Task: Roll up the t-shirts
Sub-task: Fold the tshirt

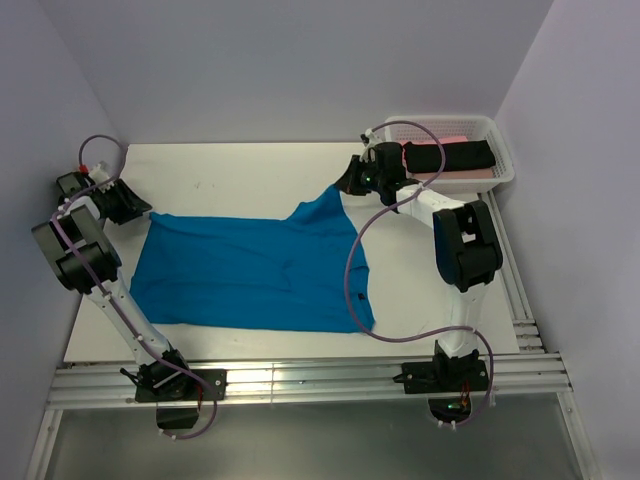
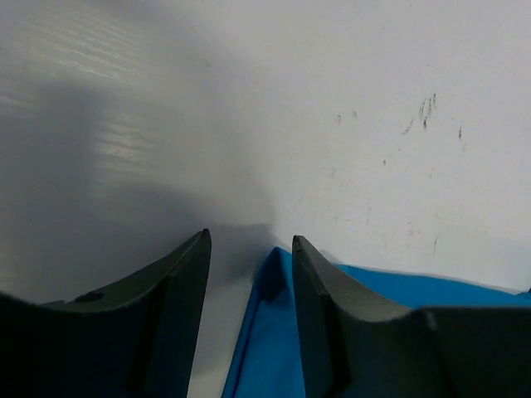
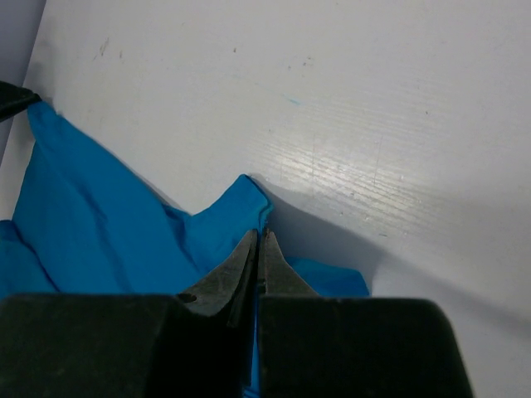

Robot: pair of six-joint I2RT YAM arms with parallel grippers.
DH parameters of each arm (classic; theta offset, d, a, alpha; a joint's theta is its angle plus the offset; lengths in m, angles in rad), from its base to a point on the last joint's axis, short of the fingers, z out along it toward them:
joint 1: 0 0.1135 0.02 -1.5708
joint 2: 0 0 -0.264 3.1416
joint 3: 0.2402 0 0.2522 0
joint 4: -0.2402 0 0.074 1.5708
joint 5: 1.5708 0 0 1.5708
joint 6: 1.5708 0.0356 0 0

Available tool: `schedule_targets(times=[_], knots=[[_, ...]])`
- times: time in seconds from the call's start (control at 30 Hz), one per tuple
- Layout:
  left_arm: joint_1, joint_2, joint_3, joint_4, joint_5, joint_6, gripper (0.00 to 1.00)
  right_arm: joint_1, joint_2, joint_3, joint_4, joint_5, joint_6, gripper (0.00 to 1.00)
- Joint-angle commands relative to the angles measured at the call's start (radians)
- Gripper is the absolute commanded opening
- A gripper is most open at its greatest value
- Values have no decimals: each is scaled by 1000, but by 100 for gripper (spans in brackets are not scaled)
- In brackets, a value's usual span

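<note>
While blue t-shirt (image 1: 250, 275) lies flat on white table (image 1: 240, 165), long axis left-right, one sleeve points far-right; right gripper (image 3: 258, 235), arm stretched forward, jaws pressed together pinching sleeve edge; left gripper (image 2: 249, 236) low at far-left corner, jaws spread, cloth unclamped

Items shown: three t-shirts, namely one blue t-shirt (image 1: 250, 270), one black t-shirt (image 1: 450, 155) and one pink t-shirt (image 1: 470, 172); one basket (image 1: 505, 150); one table (image 1: 250, 165); two arms, the left arm (image 1: 110, 290) and right arm (image 1: 465, 245).
</note>
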Motion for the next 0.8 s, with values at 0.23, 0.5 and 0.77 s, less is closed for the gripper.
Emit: schedule_targets(times=[0.23,0.5,0.77], knots=[[-4,-79,8,-44,60,157,49,-9,-4,50,5,-11,0,0],[-93,-275,-117,8,-103,384,49,-9,-12,42,-7,-13,-9,0],[-172,-211,39,-235,-98,706,47,-9,-16,42,-17,-14,-14,0]])
